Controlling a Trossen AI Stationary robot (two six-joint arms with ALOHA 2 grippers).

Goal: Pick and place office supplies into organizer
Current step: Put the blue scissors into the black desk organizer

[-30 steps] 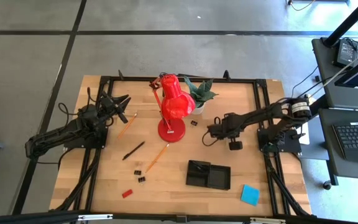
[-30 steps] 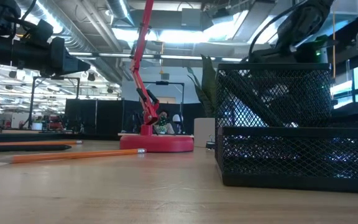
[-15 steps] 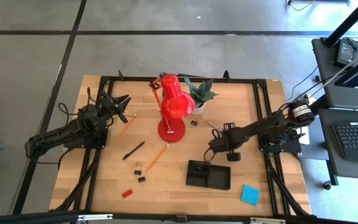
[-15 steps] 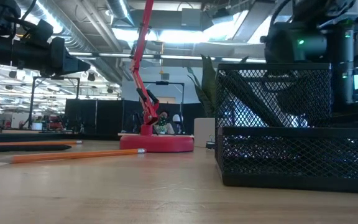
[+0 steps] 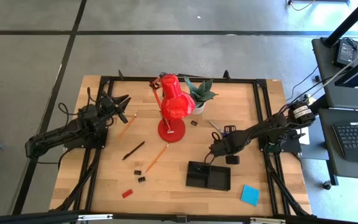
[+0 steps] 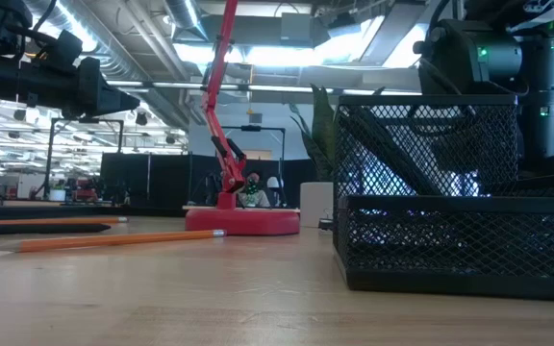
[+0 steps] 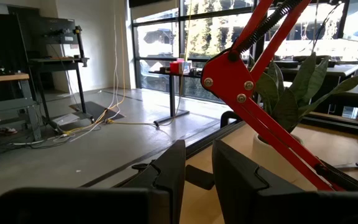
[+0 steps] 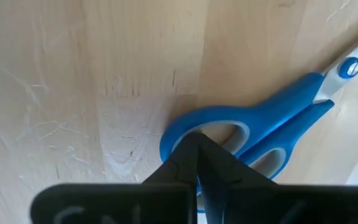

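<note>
One pair of scissors (image 8: 253,134) flat on table, beside organizer (image 5: 208,175) | right gripper (image 8: 197,146) fingertips together at handle loop | stiff, light, slick — likely best pinched at the handles | left gripper (image 7: 194,171) idle, narrow gap.

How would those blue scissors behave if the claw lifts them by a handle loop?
The scissors look rigid, metal blades on plastic handles, so they probably won't flop. Lying flat on the wood, they shouldn't roll. Lifted by a loop, where the right claw sits, the blade end would likely droop or swing.
</note>
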